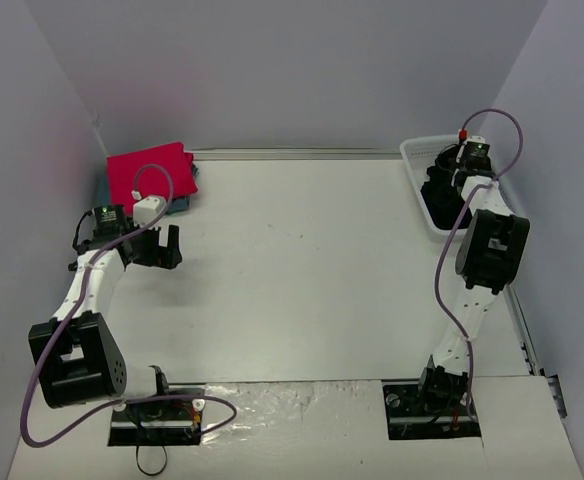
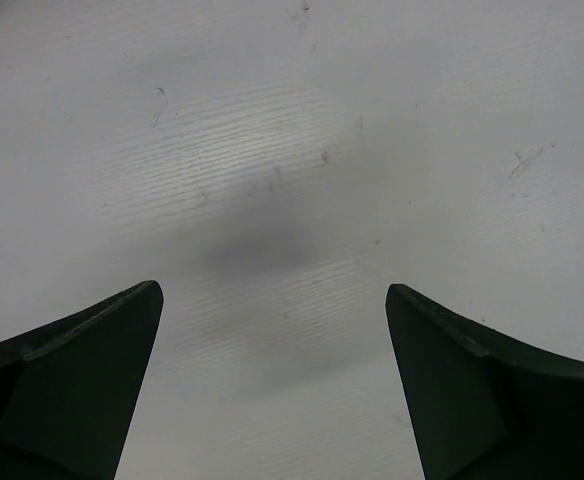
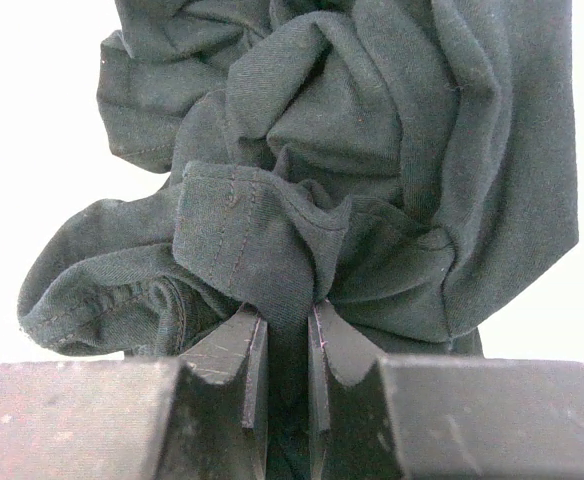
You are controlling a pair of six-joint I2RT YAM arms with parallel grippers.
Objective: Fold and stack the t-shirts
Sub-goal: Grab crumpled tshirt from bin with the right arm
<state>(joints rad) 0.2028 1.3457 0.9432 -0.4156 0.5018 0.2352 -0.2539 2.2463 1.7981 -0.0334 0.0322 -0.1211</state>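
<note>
Pinching a bunched fold of the black t-shirt (image 3: 352, 150), the right jaws stand nearly closed on the cloth, which crumples beyond them (a stitched hem shows). This arm reaches over the white mesh basket (image 1: 412, 165) at the far right corner of the desk (image 1: 302, 270). The left jaws are spread wide above bare desk, holding nothing. Just beyond them, at the far left corner, the red-pink t-shirt (image 1: 147, 172) lies flat atop the teal-blue t-shirt (image 1: 182, 204).

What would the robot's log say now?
left fingers: open over table | right fingers: shut on black t-shirt at white basket | red-pink t-shirt: folded, far left
</note>
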